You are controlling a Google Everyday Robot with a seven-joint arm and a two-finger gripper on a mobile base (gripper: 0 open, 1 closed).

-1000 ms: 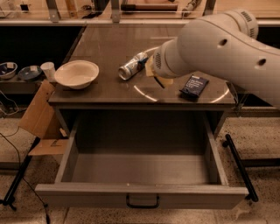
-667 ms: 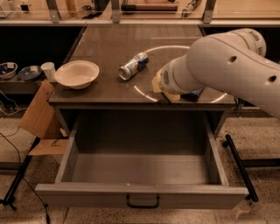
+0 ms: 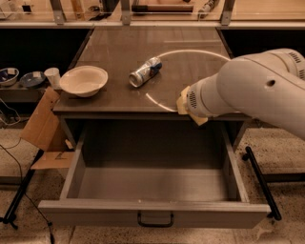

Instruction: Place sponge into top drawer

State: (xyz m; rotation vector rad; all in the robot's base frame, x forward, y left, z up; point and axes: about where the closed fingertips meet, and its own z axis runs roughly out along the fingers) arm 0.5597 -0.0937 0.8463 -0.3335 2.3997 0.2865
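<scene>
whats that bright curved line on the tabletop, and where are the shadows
Camera view: it is glare, a ring of light reflected on the glossy tabletop, curving past the can; the top drawer's back lies in the table's shadow; the gripper with the sponge, at the table's front edge, is evenly lit.

Place: robot test lab, not a home.
Robot: big white robot arm [image 3: 257, 90] reaching in from right.
Gripper: gripper [image 3: 188, 107] at near right edge of tbl, mostly hidden behind arm.
Furniture: plain grey table [image 3: 143, 47] w/ top drawer [image 3: 152, 217] pulled open.
Props: bowl [image 3: 83, 80] & can [image 3: 145, 72] lying on its side on top.
Floor: speckled floor [image 3: 286, 143]; loose cables [image 3: 19, 167] left; cardboard [image 3: 40, 119] leaning on tbl's left side.
Far side: metal posts [image 3: 126, 12] along the back.
</scene>
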